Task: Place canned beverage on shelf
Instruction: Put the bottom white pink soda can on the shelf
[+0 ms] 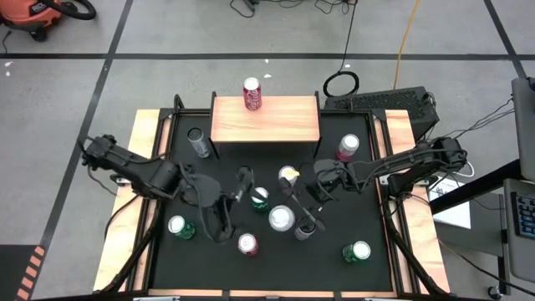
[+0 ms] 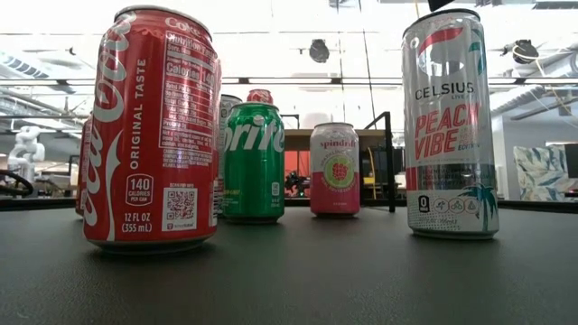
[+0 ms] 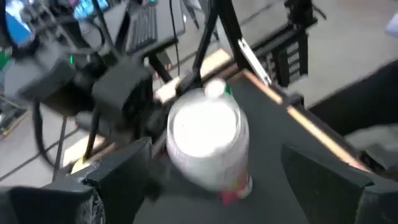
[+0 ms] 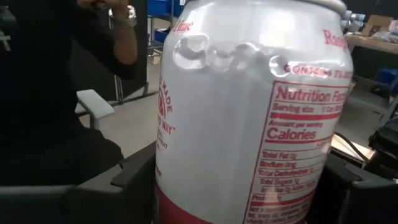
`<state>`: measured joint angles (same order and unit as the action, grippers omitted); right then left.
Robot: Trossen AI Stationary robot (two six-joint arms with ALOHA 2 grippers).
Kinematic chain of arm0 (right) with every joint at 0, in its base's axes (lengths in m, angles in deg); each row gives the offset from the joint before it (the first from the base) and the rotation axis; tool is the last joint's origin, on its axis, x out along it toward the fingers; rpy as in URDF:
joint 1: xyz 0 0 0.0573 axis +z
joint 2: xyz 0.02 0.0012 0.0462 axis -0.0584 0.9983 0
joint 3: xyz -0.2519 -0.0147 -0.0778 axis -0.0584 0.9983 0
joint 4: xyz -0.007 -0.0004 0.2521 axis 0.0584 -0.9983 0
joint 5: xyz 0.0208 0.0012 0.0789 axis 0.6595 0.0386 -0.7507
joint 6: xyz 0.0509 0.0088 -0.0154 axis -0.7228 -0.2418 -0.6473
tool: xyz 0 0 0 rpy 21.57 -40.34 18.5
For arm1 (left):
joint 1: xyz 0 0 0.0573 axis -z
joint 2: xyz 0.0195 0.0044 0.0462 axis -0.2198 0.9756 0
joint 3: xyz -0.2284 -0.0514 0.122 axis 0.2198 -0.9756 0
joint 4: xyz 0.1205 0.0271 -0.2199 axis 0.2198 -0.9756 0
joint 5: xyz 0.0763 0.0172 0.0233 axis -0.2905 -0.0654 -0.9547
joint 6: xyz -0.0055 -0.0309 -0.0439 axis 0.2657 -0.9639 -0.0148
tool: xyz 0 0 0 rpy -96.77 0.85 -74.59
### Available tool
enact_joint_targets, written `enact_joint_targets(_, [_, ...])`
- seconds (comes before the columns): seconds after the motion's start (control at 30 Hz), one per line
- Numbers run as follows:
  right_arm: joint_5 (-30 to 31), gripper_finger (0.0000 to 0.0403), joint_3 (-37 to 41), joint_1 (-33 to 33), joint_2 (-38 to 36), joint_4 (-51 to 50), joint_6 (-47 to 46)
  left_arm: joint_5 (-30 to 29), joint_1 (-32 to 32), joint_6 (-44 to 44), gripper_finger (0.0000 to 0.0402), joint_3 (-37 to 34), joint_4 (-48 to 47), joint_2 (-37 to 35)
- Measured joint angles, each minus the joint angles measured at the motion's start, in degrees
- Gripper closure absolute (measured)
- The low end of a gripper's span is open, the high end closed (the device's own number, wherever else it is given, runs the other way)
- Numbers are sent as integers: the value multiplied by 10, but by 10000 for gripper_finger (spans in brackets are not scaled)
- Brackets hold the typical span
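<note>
The shelf (image 1: 265,119), a wooden top on black legs, stands at the mat's far edge with one red can (image 1: 252,94) upright on it. My right gripper (image 1: 294,216) reaches in from the right, shut on a white can with red print (image 1: 282,219), seen close up as the white can (image 4: 249,118). My left gripper (image 1: 236,205) comes from the left and is open. Its fingers (image 3: 118,180) stand apart on the near side of that can's silver top (image 3: 205,127), touching nothing. My right gripper pinches the white can's side wall (image 4: 171,180) between its two fingers, one on each side of the can. The fingers lie level and come from the table's right side. The can stands upright in the hold, lifted clear of the black mat.
Several cans stand on the black mat (image 1: 334,267): a Sprite (image 1: 260,198), a grey can (image 1: 198,142), a pink one (image 1: 348,147), green ones (image 1: 178,227) (image 1: 357,252), a red one (image 1: 247,244). A person in dark clothes (image 4: 56,124) is beyond the table.
</note>
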<state>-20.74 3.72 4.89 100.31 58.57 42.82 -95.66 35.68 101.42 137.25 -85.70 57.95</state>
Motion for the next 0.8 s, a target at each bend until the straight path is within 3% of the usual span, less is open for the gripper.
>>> enact_joint_targets(0.3, [-11, 133, 0, 0, 0, -5, 5, 61, -25, -5, 45, 0, 62, 34])
enact_joint_targets(0.53, [-9, 133, 0, 0, 0, -18, 18, 159, -63, -5, 45, 0, 65, 41])
enact_joint_targets(0.8, [-9, 133, 0, 0, 0, -33, 23, 197, -66, -2, 45, 0, 51, 40])
